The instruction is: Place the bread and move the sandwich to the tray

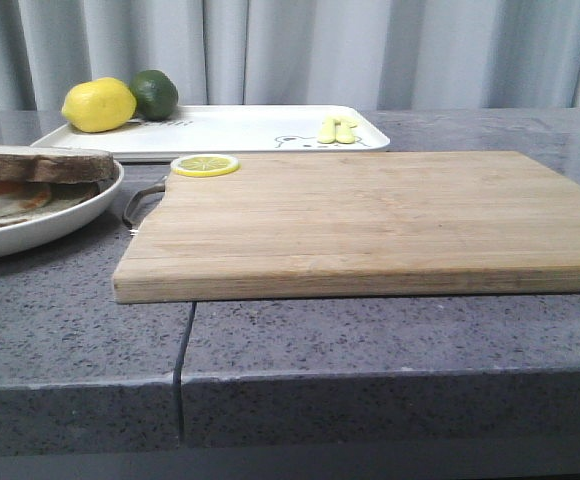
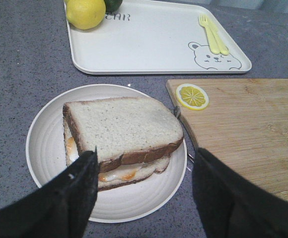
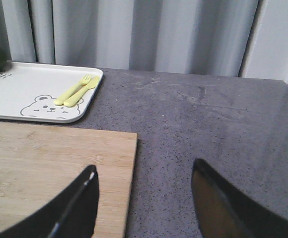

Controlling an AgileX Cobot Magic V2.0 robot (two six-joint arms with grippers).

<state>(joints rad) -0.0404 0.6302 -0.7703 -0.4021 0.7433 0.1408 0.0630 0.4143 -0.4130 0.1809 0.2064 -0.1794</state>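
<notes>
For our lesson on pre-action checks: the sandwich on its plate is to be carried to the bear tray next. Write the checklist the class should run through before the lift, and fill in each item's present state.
1. Top bread slice sits on the sandwich, though askew: ok.
2. Sandwich lies wholly on the plate: ok.
3. Left gripper jaws open, hanging near the sandwich, gripping nothing: ok.
4. Tray has bare room between the lemon and lime at one end and the fork and bear drawing at the other: ok.
5. Right gripper open, away from plate and tray, by the cutting board edge: ok.
6. Whether the egg filling will stay put when lifted: cannot tell.
</notes>
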